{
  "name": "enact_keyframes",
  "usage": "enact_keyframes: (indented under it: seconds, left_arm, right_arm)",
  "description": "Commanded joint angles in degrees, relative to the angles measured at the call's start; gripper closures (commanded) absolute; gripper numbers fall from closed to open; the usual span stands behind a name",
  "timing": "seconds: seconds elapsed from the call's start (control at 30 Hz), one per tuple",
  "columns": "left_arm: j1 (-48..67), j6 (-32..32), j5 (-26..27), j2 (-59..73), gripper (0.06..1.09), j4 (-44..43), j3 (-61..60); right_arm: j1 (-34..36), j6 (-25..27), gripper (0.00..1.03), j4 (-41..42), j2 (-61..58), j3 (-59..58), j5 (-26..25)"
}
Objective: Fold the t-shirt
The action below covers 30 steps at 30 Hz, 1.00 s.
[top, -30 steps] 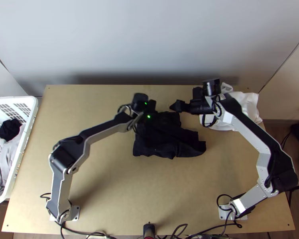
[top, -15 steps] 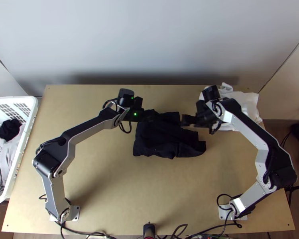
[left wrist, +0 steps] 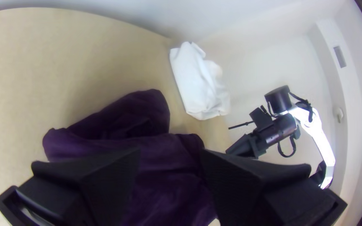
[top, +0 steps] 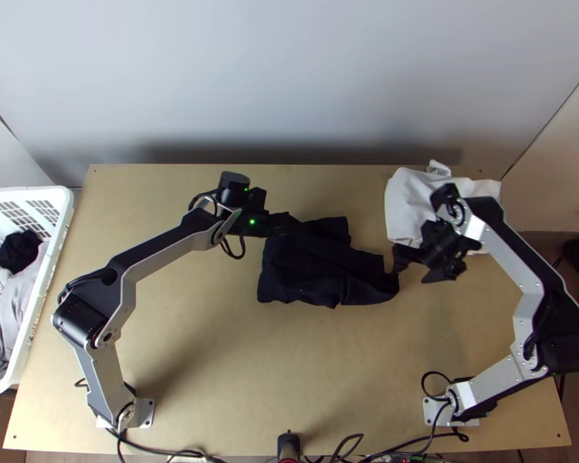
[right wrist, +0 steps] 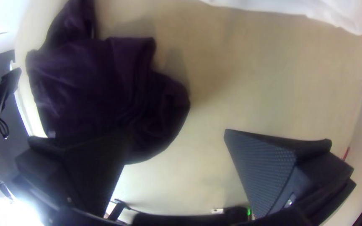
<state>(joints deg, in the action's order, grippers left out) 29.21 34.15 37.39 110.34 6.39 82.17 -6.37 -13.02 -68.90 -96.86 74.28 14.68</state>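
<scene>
The dark t-shirt (top: 313, 270) lies bunched into a rough folded bundle on the table, with uneven layers at its upper edge. At the bundle's upper left my left gripper (top: 289, 224) is over the cloth. In the left wrist view the dark cloth (left wrist: 160, 167) shows between and beyond the fingers of my left gripper (left wrist: 170, 154), which are apart. Beside the bundle's right end is my right gripper (top: 414, 267). The right wrist view has my right gripper (right wrist: 177, 136) open, one finger overlapping the edge of the t-shirt (right wrist: 89, 79), the other over bare table.
A white cloth (top: 409, 204) lies crumpled at the table's back right, close to the right arm. At the left edge stands a white laundry basket (top: 45, 285) holding grey and black clothes (top: 18, 251). Bare tabletop (top: 289, 355) stretches in front of the bundle.
My left gripper has moved left from over the bundle's top. My right gripper has swung toward the table's near edge and to the right. The t-shirt looks much the same.
</scene>
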Motion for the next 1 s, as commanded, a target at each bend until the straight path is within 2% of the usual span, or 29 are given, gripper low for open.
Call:
enact_keyframes:
  seconds: [0.0,0.37,0.7,0.73,0.77,0.8,0.83,0.87,0.97]
  left_arm:
    - [0.23,-0.23,-0.30,-0.66,0.37,0.02,-0.08]
    - [-0.38,-0.40,-0.74,-2.06,0.37,1.87,-0.08]
    - [-0.03,-0.40,-1.18,-2.33,0.37,1.96,-0.26]
    - [-0.03,-0.40,-1.18,-2.42,0.37,1.96,-0.34]
    - [-0.03,-0.40,-1.18,-2.50,0.37,1.96,-0.34]
    - [-0.03,-0.40,-1.18,-2.50,0.37,2.04,-0.43]
    - [-0.12,-0.40,-1.18,-2.59,0.37,2.04,-0.52]
    - [-0.12,-0.40,-1.26,-2.68,0.37,2.04,-0.70]
    - [-0.21,-0.58,-1.26,-2.94,0.37,2.04,-1.05]
  right_arm:
    - [1.71,-0.17,0.05,1.14,0.36,-4.85,6.94]
    - [-4.97,-3.77,0.05,5.53,-4.83,-3.53,8.35]
    - [-8.57,-3.77,0.06,11.16,-9.58,-2.30,10.64]
    - [-8.57,-3.42,0.12,11.69,-9.66,-2.21,10.55]
    - [-8.31,-3.16,0.23,12.48,-9.66,-2.21,10.55]
    - [-8.13,-3.07,0.42,13.36,-9.40,-2.12,10.55]
    - [-7.87,-3.07,0.67,14.50,-8.79,-2.03,10.46]
    - [-7.52,-3.42,1.00,16.17,-7.82,-2.03,10.46]
    - [-7.34,-3.33,1.00,16.70,-5.01,-1.42,9.84]
